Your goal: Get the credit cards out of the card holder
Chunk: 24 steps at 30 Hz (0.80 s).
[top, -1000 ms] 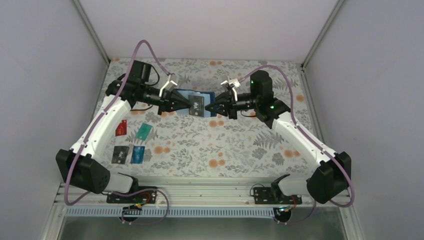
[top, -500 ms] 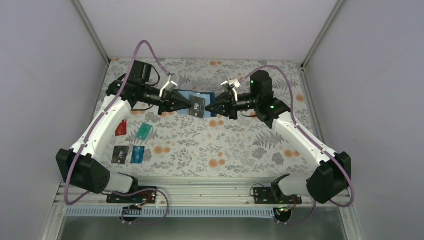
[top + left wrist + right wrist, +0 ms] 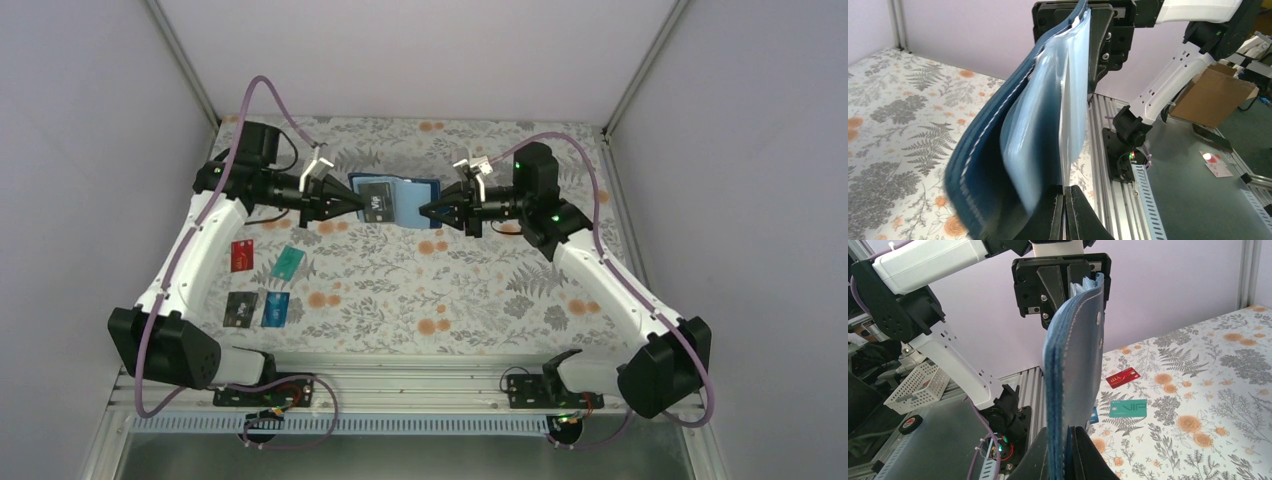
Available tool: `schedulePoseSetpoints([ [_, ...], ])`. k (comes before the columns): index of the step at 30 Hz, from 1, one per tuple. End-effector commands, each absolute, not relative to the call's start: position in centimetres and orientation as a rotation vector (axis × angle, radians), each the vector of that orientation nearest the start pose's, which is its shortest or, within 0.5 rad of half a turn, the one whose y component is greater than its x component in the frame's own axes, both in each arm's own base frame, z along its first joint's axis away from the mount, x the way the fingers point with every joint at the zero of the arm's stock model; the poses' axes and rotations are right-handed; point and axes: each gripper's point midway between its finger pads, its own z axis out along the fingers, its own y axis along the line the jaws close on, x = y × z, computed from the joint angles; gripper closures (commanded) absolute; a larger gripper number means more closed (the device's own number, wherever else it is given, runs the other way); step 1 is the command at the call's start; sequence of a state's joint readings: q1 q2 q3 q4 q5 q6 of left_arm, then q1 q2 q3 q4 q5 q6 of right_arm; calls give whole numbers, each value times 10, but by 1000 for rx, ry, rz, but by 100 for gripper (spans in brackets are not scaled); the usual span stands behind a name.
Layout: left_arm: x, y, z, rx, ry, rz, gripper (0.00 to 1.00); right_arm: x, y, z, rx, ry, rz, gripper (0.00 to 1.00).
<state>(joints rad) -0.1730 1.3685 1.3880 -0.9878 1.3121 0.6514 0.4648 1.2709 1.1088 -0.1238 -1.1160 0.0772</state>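
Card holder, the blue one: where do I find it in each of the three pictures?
Top view: card holder at the far middle, above the floral table cover.
Left wrist view: centre, running bottom to top.
Right wrist view: upright in the centre.
Shared landmark: the floral table cover.

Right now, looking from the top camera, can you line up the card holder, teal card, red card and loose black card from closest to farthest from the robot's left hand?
1. card holder: touching the left hand, on its right.
2. teal card: toward the arm bases.
3. red card: left of the teal one.
4. loose black card: closer to the bases than the red one.
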Motion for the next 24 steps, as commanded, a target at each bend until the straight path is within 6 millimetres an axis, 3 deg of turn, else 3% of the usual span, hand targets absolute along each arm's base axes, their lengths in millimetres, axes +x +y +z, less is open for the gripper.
schedulePoseSetpoints([
  [1, 244, -201, 348, 1203, 1549, -1265, 98, 231, 278, 348, -1113, 1536, 1358, 96],
  [13, 249, -188, 351, 1168, 1579, -1195, 98, 241, 267, 346, -1051, 1576, 1320, 96],
  [24, 258, -180, 328, 1099, 1667, -1204, 98, 256, 258, 341, -983, 1629, 1306, 96],
])
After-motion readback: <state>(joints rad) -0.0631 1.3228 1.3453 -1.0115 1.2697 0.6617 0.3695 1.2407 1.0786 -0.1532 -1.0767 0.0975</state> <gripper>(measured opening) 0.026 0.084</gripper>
